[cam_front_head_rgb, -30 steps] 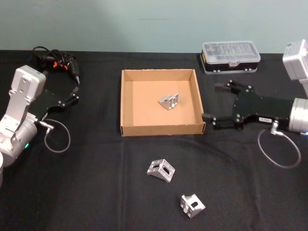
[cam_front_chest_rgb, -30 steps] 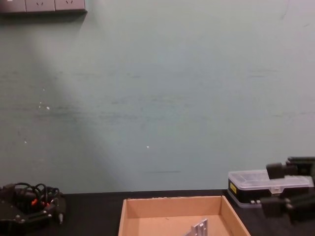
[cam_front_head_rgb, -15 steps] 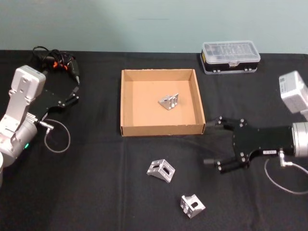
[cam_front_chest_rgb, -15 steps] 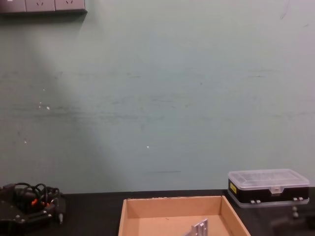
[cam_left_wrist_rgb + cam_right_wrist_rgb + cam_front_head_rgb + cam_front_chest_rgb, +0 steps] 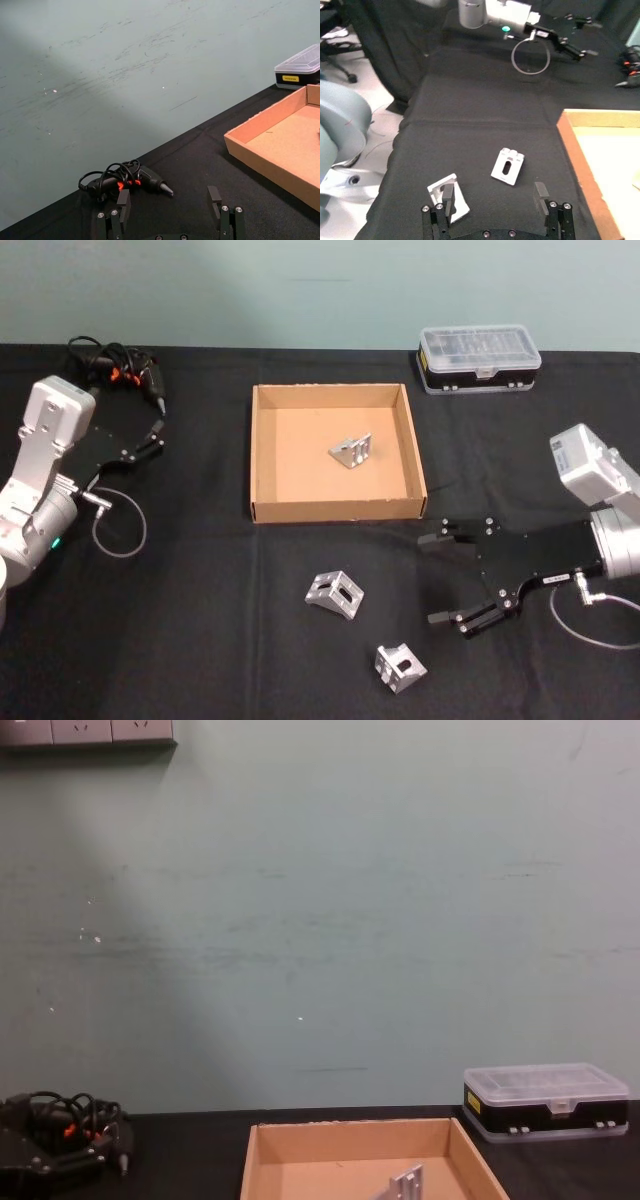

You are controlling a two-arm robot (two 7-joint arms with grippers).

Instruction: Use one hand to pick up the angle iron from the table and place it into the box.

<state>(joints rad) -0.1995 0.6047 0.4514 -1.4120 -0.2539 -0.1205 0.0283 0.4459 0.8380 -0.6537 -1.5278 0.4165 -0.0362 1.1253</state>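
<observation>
Over black table, right gripper: jaws wide, empty.

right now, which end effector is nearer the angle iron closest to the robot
Right. The right end effector is just right of and beyond that angle iron; the left end effector is far off to its left.

The box sits on the worktop with one angle iron inside. A second angle iron and a third iron lie before it, the plastic case behind to its right
</observation>
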